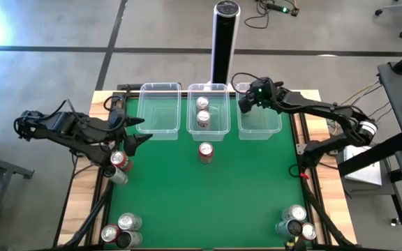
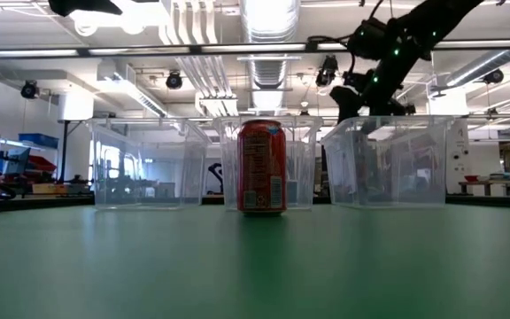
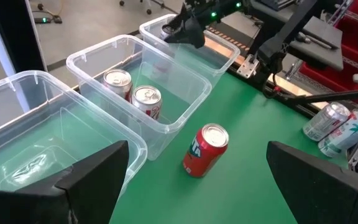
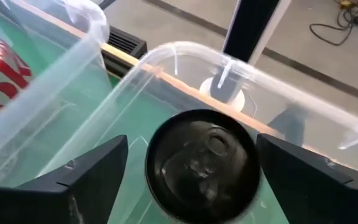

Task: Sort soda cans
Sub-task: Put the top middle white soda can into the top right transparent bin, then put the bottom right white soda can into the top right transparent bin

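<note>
Lower right tool (image 4: 191,171), pinching dark can (image 4: 202,163), deeper into 1 o'clock tub (image 1: 259,125) before release; left tool (image 3: 191,186) spread, idle at 9 o'clock.

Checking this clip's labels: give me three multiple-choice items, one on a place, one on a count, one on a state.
1. The red can on the mat stands: A) before the middle tub B) inside the left tub C) beside the post.
2. How many cans in the middle tub: A) none B) two C) five.
3. The left gripper is: A) open B) shut on a can C) shut on a tub.
1 A: it stands just outside that tub. 2 B: two silver tops show. 3 A: its fingers are wide apart, with nothing between.
</note>
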`<state>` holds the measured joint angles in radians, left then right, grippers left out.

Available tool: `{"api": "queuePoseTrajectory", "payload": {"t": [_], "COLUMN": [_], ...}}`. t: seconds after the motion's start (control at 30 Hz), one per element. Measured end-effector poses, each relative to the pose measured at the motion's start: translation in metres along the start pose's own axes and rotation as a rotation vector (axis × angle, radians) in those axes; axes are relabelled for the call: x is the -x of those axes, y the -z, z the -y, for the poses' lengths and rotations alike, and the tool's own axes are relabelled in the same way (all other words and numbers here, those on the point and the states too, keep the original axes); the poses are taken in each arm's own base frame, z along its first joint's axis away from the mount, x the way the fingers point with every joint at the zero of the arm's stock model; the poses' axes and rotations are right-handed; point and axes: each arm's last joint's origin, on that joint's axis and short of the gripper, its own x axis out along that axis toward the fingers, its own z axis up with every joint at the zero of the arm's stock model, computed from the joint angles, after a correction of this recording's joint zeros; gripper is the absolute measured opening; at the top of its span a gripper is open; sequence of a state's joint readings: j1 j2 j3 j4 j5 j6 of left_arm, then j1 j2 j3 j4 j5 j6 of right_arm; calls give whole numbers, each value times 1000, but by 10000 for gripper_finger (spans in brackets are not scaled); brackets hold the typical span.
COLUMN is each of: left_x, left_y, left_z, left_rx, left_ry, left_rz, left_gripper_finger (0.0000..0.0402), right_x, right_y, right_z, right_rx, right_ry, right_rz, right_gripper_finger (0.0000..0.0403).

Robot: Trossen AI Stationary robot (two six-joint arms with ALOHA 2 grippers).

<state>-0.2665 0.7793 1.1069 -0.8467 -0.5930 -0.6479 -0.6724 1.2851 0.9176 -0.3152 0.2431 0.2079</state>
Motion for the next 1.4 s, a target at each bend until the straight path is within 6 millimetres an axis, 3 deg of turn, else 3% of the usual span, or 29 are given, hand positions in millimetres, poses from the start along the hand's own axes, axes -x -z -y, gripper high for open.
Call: {"api": "queuePoseTrajectory", "payload": {"t": [0.27, 0.4, 0.53, 0.67, 0.9, 1.17, 1.4], "left_x": [1, 0, 1, 0, -17, -42, -35], "left_y": [-12, -15, -22, -27, -30, -35, -40], "left_z": [8, 12, 16, 21, 41, 74, 90], "left_rx": [21, 18, 25, 50, 52, -50, -163], "left_ry": [39, 58, 99, 140, 230, 446, 738], "left_rz": [36, 59, 127, 178, 176, 214, 175], "left_gripper_finger": [366, 366, 366, 366, 366, 366, 366], "right_x": [60, 96, 125, 147, 183, 240, 258], "right_y": [-39, -60, -73, -74, -50, 0, 48], "right_z": [3, 0, -11, -33, -91, -143, -187], "right_rx": [110, 157, 176, 240, 314, 238, 91], "right_ry": [-40, -77, -139, -259, -485, -583, -582], "right_rz": [-10, 85, 183, 234, 261, 288, 246], "right_gripper_finger": [360, 361, 361, 361, 361, 361, 361]}}
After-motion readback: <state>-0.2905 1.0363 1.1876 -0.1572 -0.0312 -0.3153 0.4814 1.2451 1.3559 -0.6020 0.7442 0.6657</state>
